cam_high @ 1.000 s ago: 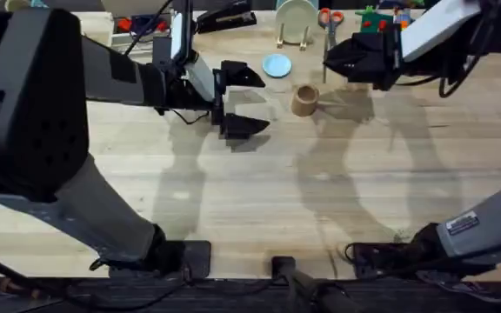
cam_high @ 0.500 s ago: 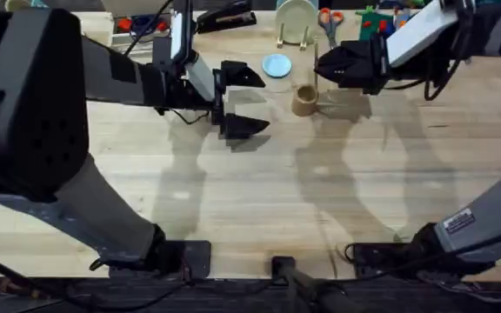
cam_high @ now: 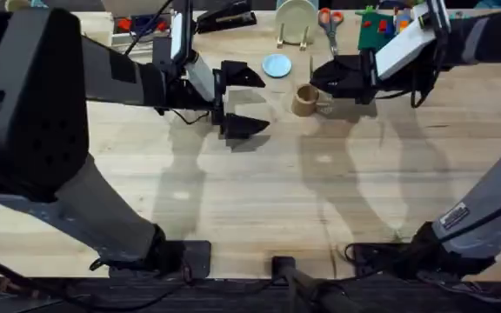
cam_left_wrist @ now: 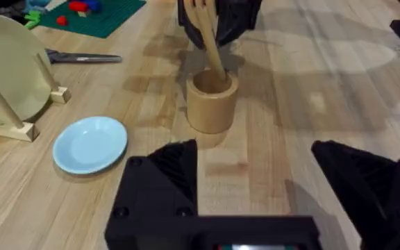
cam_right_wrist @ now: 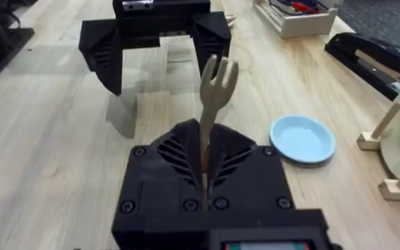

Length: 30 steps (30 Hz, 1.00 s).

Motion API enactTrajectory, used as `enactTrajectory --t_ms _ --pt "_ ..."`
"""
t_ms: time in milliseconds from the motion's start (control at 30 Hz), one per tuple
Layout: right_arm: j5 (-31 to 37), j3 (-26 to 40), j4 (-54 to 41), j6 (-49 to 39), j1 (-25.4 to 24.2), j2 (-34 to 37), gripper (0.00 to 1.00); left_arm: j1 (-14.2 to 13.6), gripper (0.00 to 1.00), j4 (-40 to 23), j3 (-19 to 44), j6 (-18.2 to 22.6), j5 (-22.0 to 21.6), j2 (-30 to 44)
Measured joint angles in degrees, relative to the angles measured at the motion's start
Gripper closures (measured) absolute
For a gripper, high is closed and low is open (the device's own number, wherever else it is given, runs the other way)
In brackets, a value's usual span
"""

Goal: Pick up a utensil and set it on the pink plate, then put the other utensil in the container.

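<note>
The tan cylindrical container (cam_high: 304, 100) (cam_left_wrist: 212, 104) stands upright on the wood table. My right gripper (cam_high: 326, 82) (cam_left_wrist: 221, 21) is shut on the pale wooden fork (cam_right_wrist: 210, 97) (cam_left_wrist: 210, 48), tines up. In the left wrist view the fork's handle end dips into the container's mouth. My left gripper (cam_high: 243, 100) (cam_left_wrist: 252, 163) (cam_right_wrist: 155, 45) hangs open and empty left of the container, with nothing between its fingers. The spoon and the pink plate are out of view.
A light-blue dish (cam_high: 277, 65) (cam_left_wrist: 90, 144) (cam_right_wrist: 302, 139) lies behind the container. Farther back stand a plate rack with a pale plate (cam_high: 296, 17) (cam_left_wrist: 5, 69), scissors (cam_high: 330, 22) (cam_left_wrist: 82, 59), a green brick plate (cam_left_wrist: 89, 14) and a black stapler (cam_high: 224, 17) (cam_right_wrist: 373, 59).
My right gripper has carried the fork left and down, from behind and right of the container to directly over it. The left arm has not moved.
</note>
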Motion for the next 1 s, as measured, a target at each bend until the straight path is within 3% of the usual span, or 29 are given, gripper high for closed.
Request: enactTrajectory --t_ms 833,1000 --pt "0.0 0.0 2.5 -2.1 1.1 4.5 0.969 0.0 0.006 0.0 0.0 0.0 0.0 0.0" --pt "0.0 0.0 2.6 -2.1 1.1 4.5 0.926 0.0 0.006 -0.5 0.0 0.0 0.0 0.0"
